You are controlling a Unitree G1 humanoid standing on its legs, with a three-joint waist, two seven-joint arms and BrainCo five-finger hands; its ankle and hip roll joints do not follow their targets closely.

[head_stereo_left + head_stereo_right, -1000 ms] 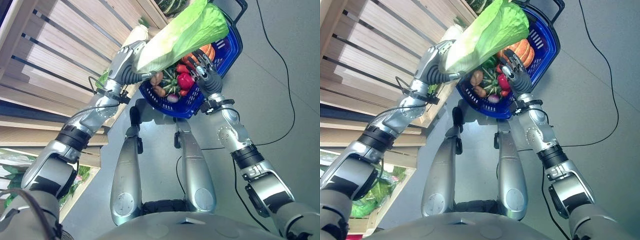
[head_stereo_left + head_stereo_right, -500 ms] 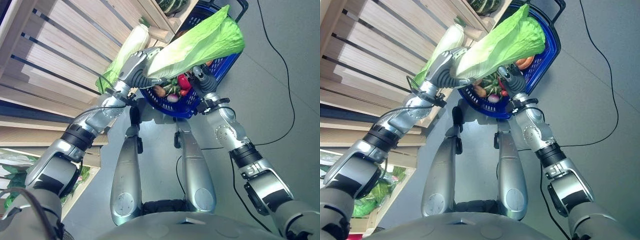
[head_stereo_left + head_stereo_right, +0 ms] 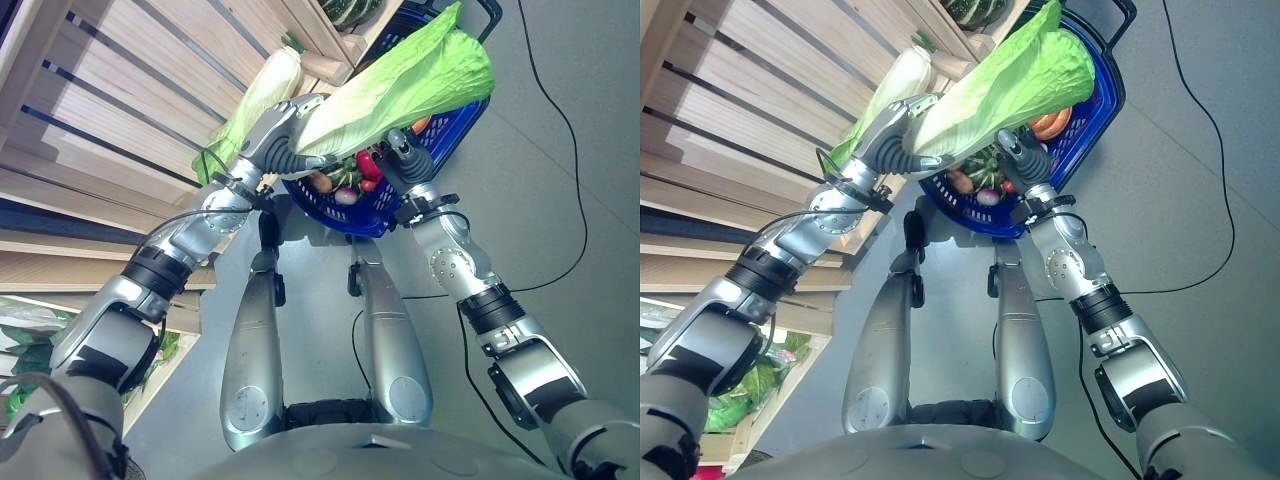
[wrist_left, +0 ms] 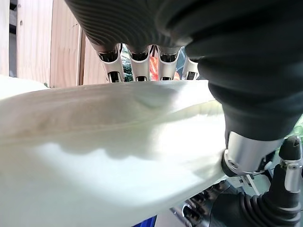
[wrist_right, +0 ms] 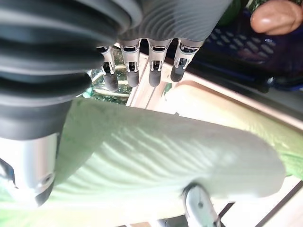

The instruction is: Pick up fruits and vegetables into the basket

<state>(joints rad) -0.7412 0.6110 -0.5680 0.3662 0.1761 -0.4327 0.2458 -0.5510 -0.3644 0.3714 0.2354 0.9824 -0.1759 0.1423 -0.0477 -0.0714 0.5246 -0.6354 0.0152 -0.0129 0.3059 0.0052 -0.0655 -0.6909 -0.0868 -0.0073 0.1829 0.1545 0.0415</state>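
Observation:
My left hand point(image 3: 283, 135) is shut on the pale stem end of a big light-green napa cabbage point(image 3: 405, 80), held slanted above the blue basket point(image 3: 372, 216). In the left wrist view its fingers point(image 4: 137, 61) curl over the cabbage's white base point(image 4: 104, 142). My right hand point(image 3: 405, 163) is open just under the cabbage at the basket's near rim; its straight fingers point(image 5: 156, 66) reach past the green leaf point(image 5: 165, 156). The basket holds a red pepper point(image 3: 368, 164), a potato point(image 3: 320, 182) and an orange pumpkin point(image 3: 1050, 124), partly hidden by the cabbage.
A wooden slatted produce rack point(image 3: 130, 90) runs along the left, touching the basket's side. A second napa cabbage point(image 3: 262, 95) lies on it, dark green squash point(image 3: 345, 10) sit further up, and leafy greens point(image 3: 20, 350) fill a lower bin. Grey floor point(image 3: 560, 180) lies to the right.
The left hand has swung the cabbage rightward, over the basket. The right hand has barely moved above the basket's contents and is now just beneath the cabbage.

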